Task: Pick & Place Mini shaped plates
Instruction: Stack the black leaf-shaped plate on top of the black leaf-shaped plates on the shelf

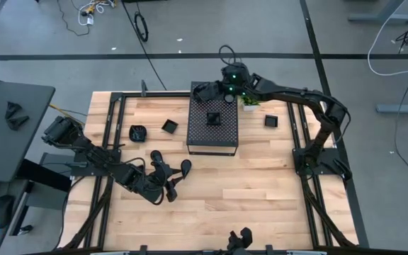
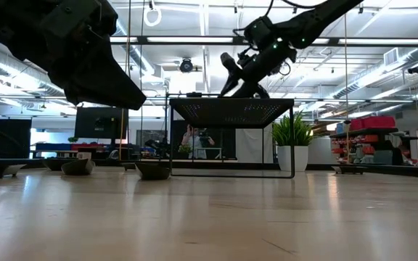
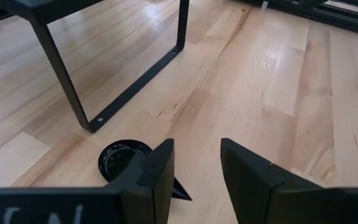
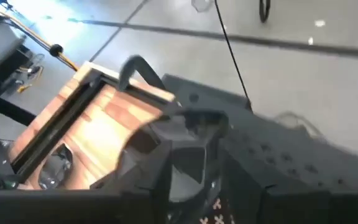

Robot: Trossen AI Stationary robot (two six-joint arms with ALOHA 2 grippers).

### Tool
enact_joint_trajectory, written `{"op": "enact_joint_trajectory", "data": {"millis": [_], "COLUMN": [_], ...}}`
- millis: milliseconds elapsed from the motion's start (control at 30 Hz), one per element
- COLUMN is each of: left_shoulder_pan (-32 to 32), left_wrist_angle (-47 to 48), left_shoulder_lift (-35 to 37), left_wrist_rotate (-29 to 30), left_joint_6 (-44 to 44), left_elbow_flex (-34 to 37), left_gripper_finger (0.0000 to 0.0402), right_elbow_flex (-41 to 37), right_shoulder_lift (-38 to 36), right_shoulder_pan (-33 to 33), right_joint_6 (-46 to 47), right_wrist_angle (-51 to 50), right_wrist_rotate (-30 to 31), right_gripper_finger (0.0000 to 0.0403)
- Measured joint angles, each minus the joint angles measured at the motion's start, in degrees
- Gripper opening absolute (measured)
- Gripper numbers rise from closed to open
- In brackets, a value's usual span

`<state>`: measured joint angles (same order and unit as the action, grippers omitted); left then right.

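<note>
Looking down from the high view, I have the left gripper (image 1: 179, 177) low in the left-centre of the frame, above bare wood, its fingers (image 3: 157, 171) standing apart with nothing between them. A teardrop plate (image 1: 155, 157) lies just beside it, and the left wrist view shows that same dark dish (image 3: 120, 158) on the boards right under the near fingertip, beside a leg of the box stand (image 3: 73, 93).

Further up, left of centre, a rounded plate (image 1: 138, 132) and a square plate (image 1: 169, 127) sit near each other on the wooden table (image 1: 261, 184).

At centre stands the black perforated box (image 1: 213, 138), with one small square plate (image 1: 213, 118) resting on its top. My right gripper (image 1: 211, 91) hangs over the box's upper edge, just above that plate; the fingers appear parted with a dark rounded plate between them, though the blurred right wrist view leaves me unable to say more.

Right of the box, a small green plant (image 1: 249, 103) sits by the arm, and another square plate (image 1: 271, 121) lies alone toward the right rail.
</note>
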<state>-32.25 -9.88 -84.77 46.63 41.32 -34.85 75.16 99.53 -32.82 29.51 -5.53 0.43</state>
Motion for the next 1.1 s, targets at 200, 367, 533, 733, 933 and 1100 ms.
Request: {"op": "enact_joint_trajectory", "data": {"millis": [200, 367, 533, 733, 933, 1100], "left_shoulder_pan": [0.0, 0.0, 0.0, 0.0, 0.0, 0.0], "left_wrist_angle": [0.1, 0.0, 0.0, 0.0, 0.0, 0.0], "left_shoulder_lift": [0.0, 0.0, 0.0, 0.0, 0.0, 0.0], "left_wrist_rotate": [-0.4, -0.4, -0.4, -0.4, -0.4, -0.4], "left_joint_6": [0.0, 0.0, 0.0, 0.0, 0.0, 0.0], "left_elbow_flex": [0.0, 0.0, 0.0, 0.0, 0.0, 0.0], "left_gripper_finger": [0.0135, 0.0135, 0.0135, 0.0135, 0.0135, 0.0135], "right_elbow_flex": [0.0, 0.0, 0.0, 0.0, 0.0, 0.0], "right_shoulder_lift": [-1.0, -1.0, -1.0, -1.0, 0.3, 0.9], "right_shoulder_pan": [0.0, 0.1, 0.0, 0.0, 0.0, 0.0], "right_joint_6": [-2.2, -3.0, -3.0, -4.3, -3.6, -4.9], "right_wrist_angle": [0.4, -2.0, -6.3, -7.4, -7.1, -6.9], "right_wrist_rotate": [-2.7, -8.7, -6.1, -3.9, -3.9, -3.9], "right_gripper_finger": [0.0163, 0.0122, 0.0047, 0.0012, 0.0014, 0.0003]}}
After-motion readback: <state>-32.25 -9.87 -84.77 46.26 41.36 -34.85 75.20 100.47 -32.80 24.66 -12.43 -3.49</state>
